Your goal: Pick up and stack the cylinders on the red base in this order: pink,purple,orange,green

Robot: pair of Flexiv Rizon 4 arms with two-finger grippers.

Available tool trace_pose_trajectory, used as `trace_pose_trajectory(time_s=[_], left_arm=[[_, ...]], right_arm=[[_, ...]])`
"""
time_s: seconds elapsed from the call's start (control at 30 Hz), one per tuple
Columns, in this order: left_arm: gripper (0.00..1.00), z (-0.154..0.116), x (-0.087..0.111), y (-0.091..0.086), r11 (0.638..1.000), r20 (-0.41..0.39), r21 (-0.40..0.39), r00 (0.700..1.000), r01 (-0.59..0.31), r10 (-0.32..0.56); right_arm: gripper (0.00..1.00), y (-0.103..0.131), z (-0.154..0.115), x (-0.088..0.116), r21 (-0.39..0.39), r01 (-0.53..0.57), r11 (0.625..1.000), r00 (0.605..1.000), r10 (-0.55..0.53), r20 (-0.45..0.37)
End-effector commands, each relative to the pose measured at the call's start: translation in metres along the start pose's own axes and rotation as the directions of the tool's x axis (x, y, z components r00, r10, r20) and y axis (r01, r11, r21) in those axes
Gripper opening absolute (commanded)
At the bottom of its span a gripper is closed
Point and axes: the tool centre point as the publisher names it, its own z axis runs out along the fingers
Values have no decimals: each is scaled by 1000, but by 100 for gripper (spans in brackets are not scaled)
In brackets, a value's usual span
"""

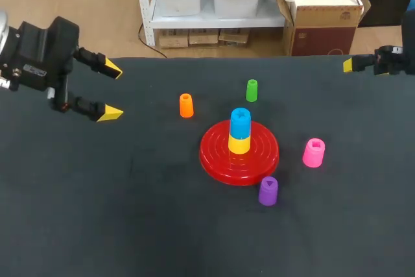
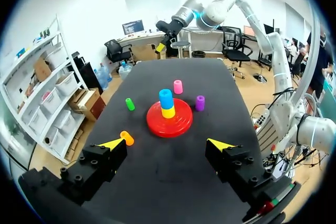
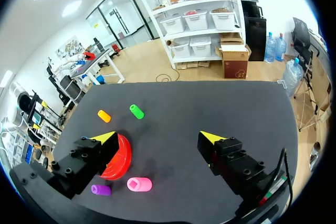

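My left gripper [image 1: 111, 91] hangs over the worktop's [image 1: 130, 212] left edge with its jaws spread wide and nothing between them; in the left wrist view [image 2: 167, 143] only bare black surface lies between the yellow tips. My right gripper [image 1: 363, 64] sits at the far right corner. Its wrist view [image 3: 157, 137] shows the jaws just as wide apart, holding and touching nothing.

The red base [image 1: 239, 154] rests near the middle of the worktop, a little right of centre. It carries a yellow cylinder [image 1: 238, 144] with a blue one [image 1: 240, 122] on top, both upright.

The four task cylinders all stand on the cloth, apart from the base and from each other:
- The pink [image 1: 313, 152] is on the side of the base toward the right edge.
- The purple [image 1: 268, 191] is just beside the base's rim, toward the near edge.
- The orange [image 1: 186, 105] is off toward the far left of the base.
- The green [image 1: 251, 89] is nearer the far edge — well clear of both grippers.

The worktop is a dark, matte cloth, flat throughout.
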Motion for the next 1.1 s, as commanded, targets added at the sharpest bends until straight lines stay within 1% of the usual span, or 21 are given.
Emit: trace_pose_trajectory(time_s=[0.03,0.47,0.5,0.6,0.7,0.8,0.87,0.93,1.0,1.03,1.1], left_arm=[[100,0,1,0,1000,3,-1,1000,-2,2],[100,0,1,0,1000,3,-1,1000,-2,2],[100,0,1,0,1000,3,-1,1000,-2,2],[100,0,1,0,1000,3,-1,1000,-2,2],[100,0,1,0,1000,3,-1,1000,-2,2],[100,0,1,0,1000,3,-1,1000,-2,2],[100,0,1,0,1000,3,-1,1000,-2,2],[100,0,1,0,1000,3,-1,1000,-2,2],[100,0,1,0,1000,3,-1,1000,-2,2],[100,0,1,0,1000,3,-1,1000,-2,2],[100,0,1,0,1000,3,-1,1000,-2,2]], right_arm=[[100,1,0,0,5,-1,1000,1000,1,1],[100,1,0,0,5,-1,1000,1000,1,1],[100,7,6,4,24,9,1000,999,-8,-45],[100,26,20,13,51,68,996,988,-60,-141],[100,43,32,24,96,159,983,957,-129,-261],[100,54,43,33,118,254,960,910,-196,-365],[100,60,50,38,133,349,928,864,-264,-428],[100,64,54,44,136,399,907,821,-287,-494],[100,66,59,51,148,441,885,792,-306,-528],[100,68,61,54,143,444,885,785,-307,-539],[100,68,62,61,150,439,886,782,-295,-549]])
